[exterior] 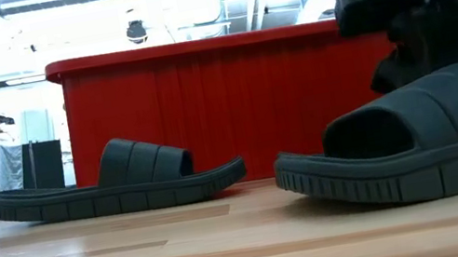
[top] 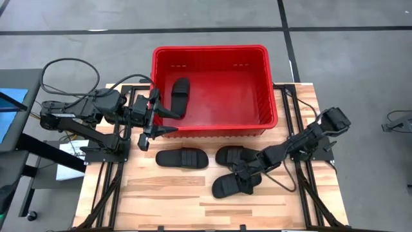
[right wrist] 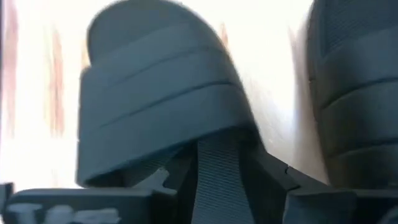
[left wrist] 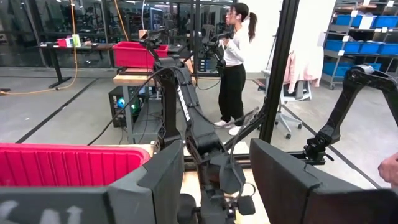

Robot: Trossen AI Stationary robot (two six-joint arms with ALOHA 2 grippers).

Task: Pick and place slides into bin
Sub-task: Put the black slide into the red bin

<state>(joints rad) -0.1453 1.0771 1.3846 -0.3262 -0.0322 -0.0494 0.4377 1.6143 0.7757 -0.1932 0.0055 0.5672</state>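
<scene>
The red bin (top: pixel 270 109) stands at the table's far side with one black slide (top: pixel 179 96) lying on its floor at the left. Three more slides lie on the table in front of it: a left one (top: pixel 182 158), a far right one (top: pixel 230 154) and a near right one (top: pixel 230 186). My right gripper (top: pixel 247 173) is down on the near right slide (exterior: pixel 420 142), which rests on its sole. My left gripper (top: pixel 159 117) is open and empty at the bin's near left corner; its fingers stand wide apart in the left wrist view (left wrist: pixel 217 180). My right gripper is at the near right slide's ribbed strap (right wrist: pixel 168 118). One finger (right wrist: pixel 217 174) reaches in under the strap from the table's right side, slanting down. The other finger shows across a strip of footbed at the strap's opening. The slide's sole (exterior: pixel 380 179) lies on the table.
The bin's near wall (exterior: pixel 235 108) rises right behind the slides. The far right slide (right wrist: pixel 354 93) lies close beside the one at my right gripper. Bare table lies along the near edge (top: pixel 180 206). A person stands in the room beyond (left wrist: pixel 235 56).
</scene>
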